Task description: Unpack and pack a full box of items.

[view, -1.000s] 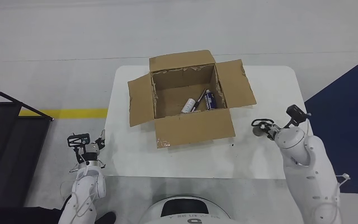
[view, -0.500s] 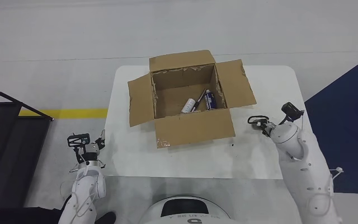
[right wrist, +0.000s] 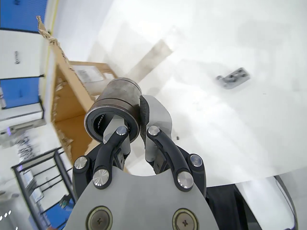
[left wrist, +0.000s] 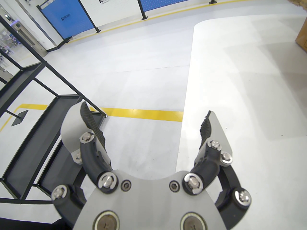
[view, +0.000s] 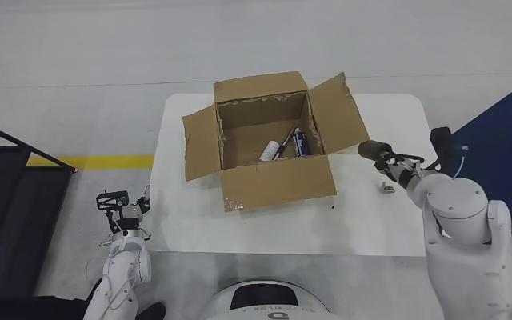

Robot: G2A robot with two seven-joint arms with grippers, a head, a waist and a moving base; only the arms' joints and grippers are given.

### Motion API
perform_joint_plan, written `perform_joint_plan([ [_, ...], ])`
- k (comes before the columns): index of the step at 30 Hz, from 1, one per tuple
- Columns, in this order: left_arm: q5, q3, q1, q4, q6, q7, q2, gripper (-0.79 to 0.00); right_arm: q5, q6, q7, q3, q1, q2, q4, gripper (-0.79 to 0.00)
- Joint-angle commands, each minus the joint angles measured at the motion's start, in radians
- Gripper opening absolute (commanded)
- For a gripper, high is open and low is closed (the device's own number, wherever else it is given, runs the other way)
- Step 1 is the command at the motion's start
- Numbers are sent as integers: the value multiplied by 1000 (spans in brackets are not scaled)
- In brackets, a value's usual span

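An open cardboard box [view: 240, 188] stands mid-table with its flaps spread. Inside lie a white bottle [view: 270, 150], a dark blue can [view: 300, 142] and a thin dark stick between them. My right gripper [view: 387, 157] hovers just beyond the box's right flap [view: 336, 112], shut on a grey metal cylinder [view: 373, 150]. In the right wrist view the hollow cylinder [right wrist: 117, 104] sits in the right gripper [right wrist: 133, 118], one finger inside its bore and one outside. My left gripper [view: 122, 202] hangs off the table's left side, open and empty [left wrist: 146, 120].
A small grey metal bracket [view: 387, 187] lies on the white table [view: 384, 224] right of the box, also seen as the bracket [right wrist: 233, 78] from the right wrist. A black metal rack [left wrist: 36, 130] stands on the floor left of the table.
My right arm has risen and swung toward the box with the cylinder. The box's right flap now stands steeper. The grey bracket now shows on the table. The left arm has stayed still.
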Motion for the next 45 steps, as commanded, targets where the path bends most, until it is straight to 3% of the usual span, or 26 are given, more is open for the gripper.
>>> perform_joint_plan([
  [1,0,0,0,0,0,0,0,0,81,-53,-27,-12,0,-5,-26,-785],
  [7,0,0,0,0,0,0,0,0,64,-79,-28,-135,78,-3,-60,-785],
  [12,0,0,0,0,0,0,0,0,69,6,-67,-228,214,-10,-42,-785],
  [16,0,0,0,0,0,0,0,0,147,72,-156,-215,306,-22,-49,-785],
  [19,0,0,0,0,0,0,0,0,190,63,-157,-194,323,-22,-81,-785],
  [24,0,0,0,0,0,0,0,0,70,35,-85,-273,331,-4,-96,-785],
  [28,0,0,0,0,0,0,0,0,-120,53,40,-474,443,9,15,-785],
  [32,0,0,0,0,0,0,0,0,-313,27,124,-706,608,2,231,-785],
  [36,0,0,0,0,0,0,0,0,-320,30,121,-860,740,-29,418,-785],
  [45,0,0,0,0,0,0,0,0,-286,168,-18,-1121,900,-127,720,-785],
])
